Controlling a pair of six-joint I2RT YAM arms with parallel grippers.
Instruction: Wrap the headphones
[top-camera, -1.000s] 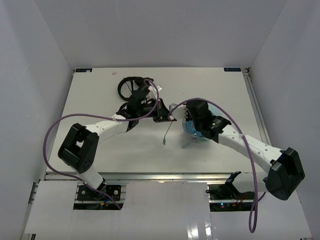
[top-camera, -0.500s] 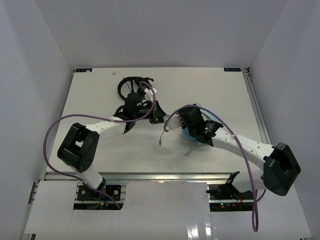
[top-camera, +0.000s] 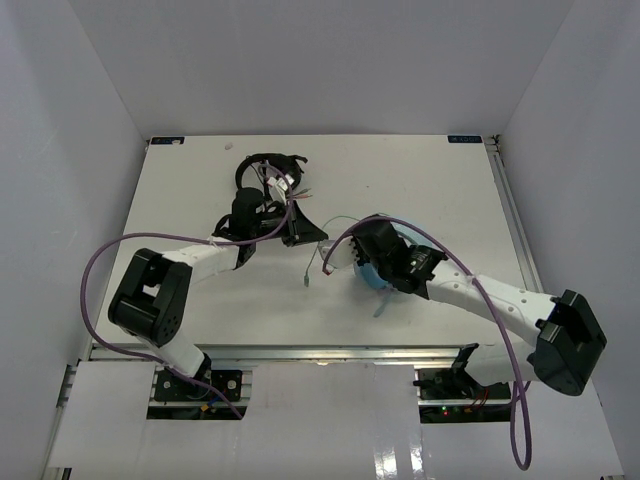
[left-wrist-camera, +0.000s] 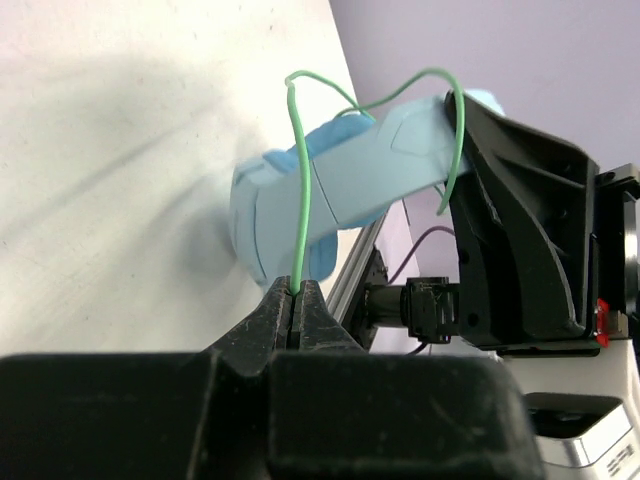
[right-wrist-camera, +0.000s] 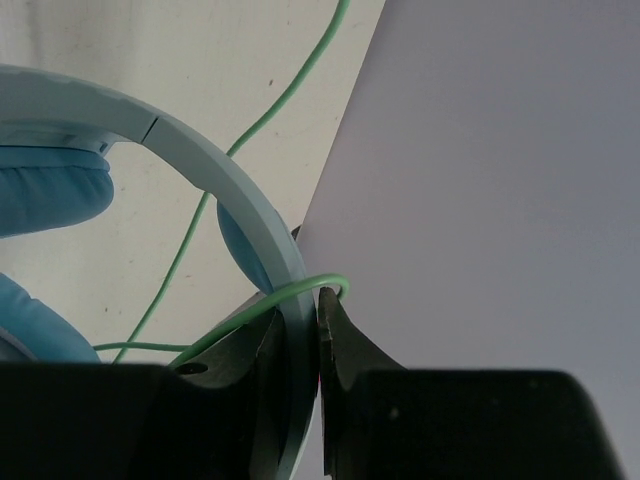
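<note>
The light blue headphones (top-camera: 370, 273) are held off the table right of centre by my right gripper (top-camera: 362, 256), which is shut on the wide band (right-wrist-camera: 262, 235). The thin green cable (right-wrist-camera: 190, 245) loops over the band at the jaws. My left gripper (top-camera: 300, 232) is shut on the cable (left-wrist-camera: 298, 190) and holds it slack a short way left of the headphones (left-wrist-camera: 345, 185). The cable's free end (top-camera: 304, 282) hangs toward the table. In the left wrist view my left gripper (left-wrist-camera: 296, 292) pinches the cable, with the right gripper's black body (left-wrist-camera: 520, 230) behind the headphones.
Smaller black headphones (top-camera: 262, 168) lie at the back left of the white table (top-camera: 450, 190), just behind my left gripper. White walls enclose the table on three sides. Purple cables arc off both arms.
</note>
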